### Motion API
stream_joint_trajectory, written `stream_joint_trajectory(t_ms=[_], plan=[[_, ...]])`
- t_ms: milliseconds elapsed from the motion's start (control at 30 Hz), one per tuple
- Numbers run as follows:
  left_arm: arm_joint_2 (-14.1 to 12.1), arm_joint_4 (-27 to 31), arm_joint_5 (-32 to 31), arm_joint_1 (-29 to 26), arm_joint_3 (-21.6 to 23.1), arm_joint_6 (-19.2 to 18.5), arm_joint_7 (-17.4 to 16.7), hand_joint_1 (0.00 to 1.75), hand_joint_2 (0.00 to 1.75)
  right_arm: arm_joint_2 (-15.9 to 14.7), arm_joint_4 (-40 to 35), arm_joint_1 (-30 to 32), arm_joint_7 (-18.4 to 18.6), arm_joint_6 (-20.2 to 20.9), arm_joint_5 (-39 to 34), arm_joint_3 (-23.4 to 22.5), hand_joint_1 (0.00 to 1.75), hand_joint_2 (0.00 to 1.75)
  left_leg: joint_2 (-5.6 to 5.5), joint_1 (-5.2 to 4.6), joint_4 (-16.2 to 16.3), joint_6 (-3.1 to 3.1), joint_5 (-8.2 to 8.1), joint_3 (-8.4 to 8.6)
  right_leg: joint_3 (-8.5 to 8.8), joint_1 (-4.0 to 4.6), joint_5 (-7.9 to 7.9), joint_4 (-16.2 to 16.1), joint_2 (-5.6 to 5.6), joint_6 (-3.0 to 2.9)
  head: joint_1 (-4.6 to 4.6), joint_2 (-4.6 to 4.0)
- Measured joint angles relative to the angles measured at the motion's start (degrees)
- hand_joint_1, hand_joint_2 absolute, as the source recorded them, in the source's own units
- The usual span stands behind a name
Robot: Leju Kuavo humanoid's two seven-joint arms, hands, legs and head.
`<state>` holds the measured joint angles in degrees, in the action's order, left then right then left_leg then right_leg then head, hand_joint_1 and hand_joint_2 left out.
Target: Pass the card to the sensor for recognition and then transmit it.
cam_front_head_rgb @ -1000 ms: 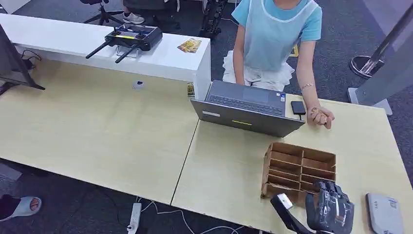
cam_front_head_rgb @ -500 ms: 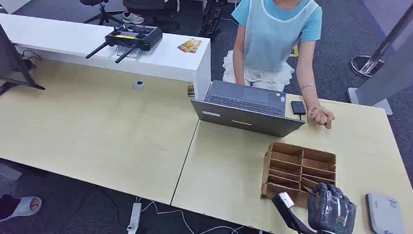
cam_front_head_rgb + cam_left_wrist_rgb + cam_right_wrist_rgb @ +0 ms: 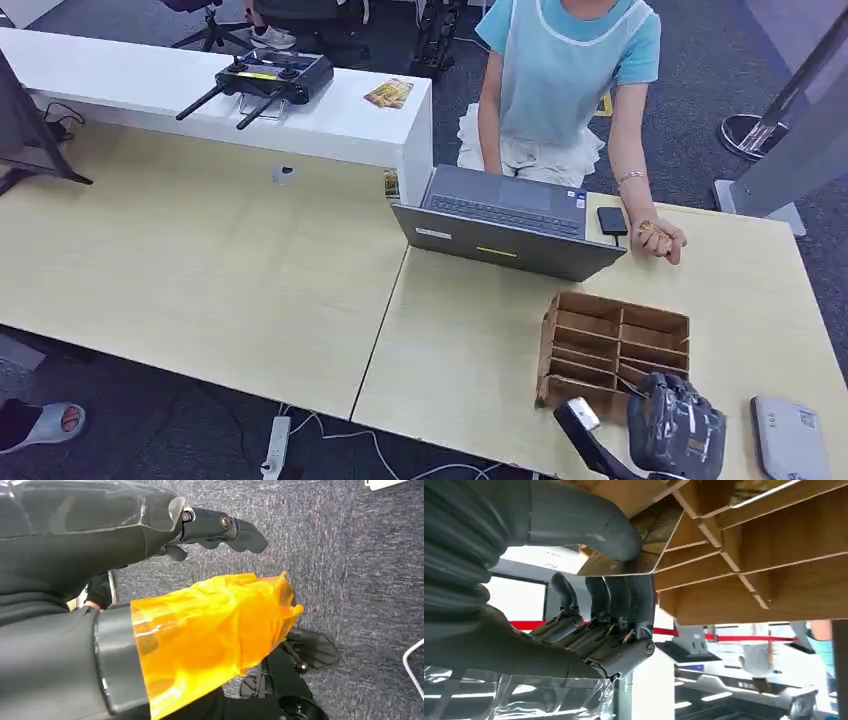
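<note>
In the right wrist view a brownish card (image 3: 644,550) is pinched between the thumb and fingers of my right hand (image 3: 589,620), with its far edge at the slots of the wooden card rack (image 3: 774,580). From the head view, that right hand (image 3: 677,432) sits at the near side of the rack (image 3: 615,340), close to the table's front edge. To the right of the hand lies a flat grey-white sensor box (image 3: 790,438). My left hand (image 3: 150,520) hangs over grey carpet with its fingers (image 3: 220,527) stretched out and nothing in them.
A person in a light blue top (image 3: 570,70) sits behind an open laptop (image 3: 510,225), one fist resting on the table beside a black phone (image 3: 612,221). A controller (image 3: 270,78) lies on the white counter (image 3: 330,125). The wooden table (image 3: 200,270) stretches left.
My right hand has stayed in about the same place at the near side of the rack. The person and the other things have stayed put.
</note>
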<state>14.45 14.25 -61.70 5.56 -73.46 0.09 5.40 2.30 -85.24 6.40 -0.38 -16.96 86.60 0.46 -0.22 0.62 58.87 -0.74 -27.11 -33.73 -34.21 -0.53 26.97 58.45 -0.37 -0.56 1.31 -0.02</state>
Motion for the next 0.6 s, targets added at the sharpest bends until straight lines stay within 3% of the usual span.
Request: stream_joint_trajectory(t_ms=[467,600], plan=[[-0.2,0.0,0.0,0.0,0.0,-0.2,0.2,0.0,0.0,0.6,-3.0,0.1,-9.2,-0.2,-11.2,-1.8,1.43,1.75,0.0,0.0,0.0,0.0,0.0,0.0,0.0,0.0,0.0,0.0,0.01,0.0,0.0,0.0],[-0.3,0.0,0.0,0.0,0.0,-0.3,0.3,0.0,0.0,0.6,-4.0,0.1,-12.1,1.5,-16.3,-2.1,1.41,1.75,0.0,0.0,0.0,0.0,0.0,0.01,0.0,0.0,0.0,0.0,0.01,0.0,0.02,0.02]])
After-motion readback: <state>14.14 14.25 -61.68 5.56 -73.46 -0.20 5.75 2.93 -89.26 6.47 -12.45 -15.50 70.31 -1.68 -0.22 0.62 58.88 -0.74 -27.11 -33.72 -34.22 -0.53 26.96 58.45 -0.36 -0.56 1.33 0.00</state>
